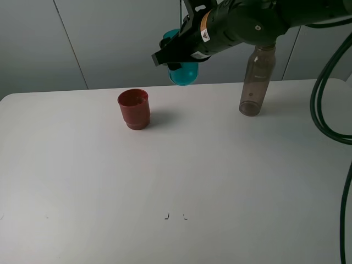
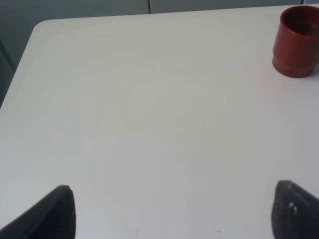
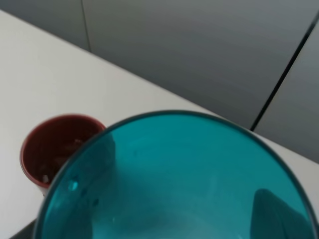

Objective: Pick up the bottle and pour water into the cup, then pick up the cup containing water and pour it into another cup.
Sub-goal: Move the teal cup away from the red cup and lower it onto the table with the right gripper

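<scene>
A wide white table [image 1: 176, 181] filled most of the exterior high view, its surface matte and evenly lit, with soft, faint shadows. Its far left corner was rounded. A few tiny dark marks [image 1: 175, 216] sat near the table's front middle. Behind it stood a grey panelled wall [image 1: 110, 38], split by thin dark seams [image 1: 70, 44] that ran slightly slanted from top to bottom. The wall looked darker than the table, shading to a paler grey toward the right.
</scene>
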Controlling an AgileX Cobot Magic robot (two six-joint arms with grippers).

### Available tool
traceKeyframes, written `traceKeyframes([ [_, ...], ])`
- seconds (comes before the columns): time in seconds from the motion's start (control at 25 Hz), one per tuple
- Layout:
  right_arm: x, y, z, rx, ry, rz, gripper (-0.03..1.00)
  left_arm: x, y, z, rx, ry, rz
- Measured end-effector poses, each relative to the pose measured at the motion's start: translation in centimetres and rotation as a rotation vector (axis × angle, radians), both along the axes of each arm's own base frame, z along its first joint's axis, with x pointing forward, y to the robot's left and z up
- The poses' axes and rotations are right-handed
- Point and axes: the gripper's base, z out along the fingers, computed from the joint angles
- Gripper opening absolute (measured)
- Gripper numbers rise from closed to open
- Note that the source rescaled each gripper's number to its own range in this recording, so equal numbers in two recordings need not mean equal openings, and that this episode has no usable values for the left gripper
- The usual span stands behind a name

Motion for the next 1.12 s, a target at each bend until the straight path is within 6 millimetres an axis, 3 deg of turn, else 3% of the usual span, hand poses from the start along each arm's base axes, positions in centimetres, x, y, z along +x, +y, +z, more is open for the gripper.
traceKeyframes([
  [0.36, -3.6, -4.6, -4.7, 0.068, 0.056, 0.025, 0.09, 0.0, 0.0, 0.0, 0.0, 0.0, 0.0],
  [0.68, -6.6, -8.2, -9.4, -0.015, 0.133, 0.034, 0.09, 0.0, 0.0, 0.0, 0.0, 0.0, 0.0],
  [1.12, -9.3, -10.2, -11.5, 0.094, 0.07, 0.071, 0.09, 0.0, 0.0, 0.0, 0.006, 0.0, -0.003],
])
